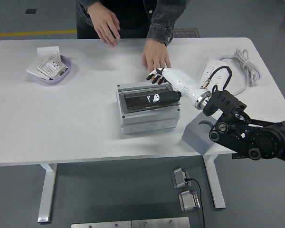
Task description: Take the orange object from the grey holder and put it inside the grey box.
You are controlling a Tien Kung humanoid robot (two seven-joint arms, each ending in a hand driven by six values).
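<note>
The grey box (147, 118) stands at the table's middle with its lid (145, 95) lying flat on top. The lid's window is dark, and I see no orange object anywhere. My right hand (159, 85), white with black fingertips, rests open on the lid's right end and holds nothing. The grey holder (195, 135) stands empty at the table's near edge, right of the box and under my right arm. A person at the far side rests one hand (155, 54) on the table just behind my hand. The person's other hand (104, 21) is raised.
A purple bowl (52, 71) of packets and a white card (47, 49) sit at the far left. A white power strip (217, 69) with its cable (244, 64) lies at the far right, behind my arm.
</note>
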